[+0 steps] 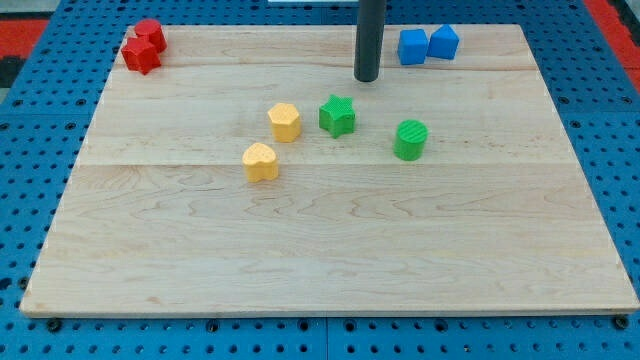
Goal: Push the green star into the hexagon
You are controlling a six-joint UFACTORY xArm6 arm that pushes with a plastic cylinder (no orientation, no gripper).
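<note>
— Across nearly the whole frame lies the wooden tabletop (330, 260), pale planks over a blue pegboard (40, 120). See the rod?

— Yes, the dark rod comes down from the top edge, right of centre, and my tip (367, 79) sits in the upper middle. No gripper shows, so nothing is held or clamped.

— And the blocks?

— Two red blocks (143, 46) touch each other at the upper left corner; two blue blocks (428, 45) stand side by side at the upper right. A green cylinder (410, 140) stands right of centre.

— The star?

— The green star (338, 115) is just below and slightly left of the tip, apart from it. The yellow hexagon (285, 122) stands near the star's left, a small gap between them. A yellow heart (261, 161) lies lower left of the hexagon.
</note>
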